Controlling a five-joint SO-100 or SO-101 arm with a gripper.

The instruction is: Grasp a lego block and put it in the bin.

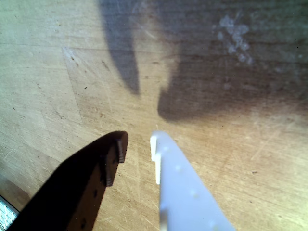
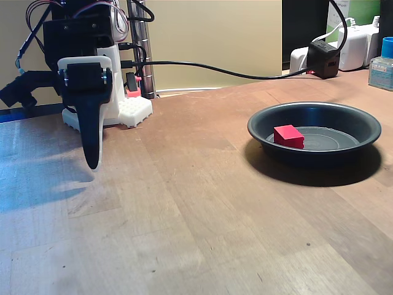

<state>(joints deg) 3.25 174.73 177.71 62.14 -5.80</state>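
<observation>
The red lego block [image 2: 288,136] lies inside the bin [image 2: 314,105], a shallow dark round pan at the right of the fixed view, toward its left side. Far left of it, my gripper [image 2: 93,161] hangs point-down just above the wooden table, well apart from the pan. In the wrist view my gripper [image 1: 138,142] is open: the black finger [image 1: 113,161] and the white finger [image 1: 166,163] stand apart with bare wood between them and nothing held.
The white arm base [image 2: 132,110] and a metal post [image 2: 145,55] stand behind the gripper. A black cable [image 2: 215,69] runs along the back to a black adapter [image 2: 323,58]. A white charger [image 2: 353,46] and a blue-capped bottle [image 2: 382,64] sit at the back right.
</observation>
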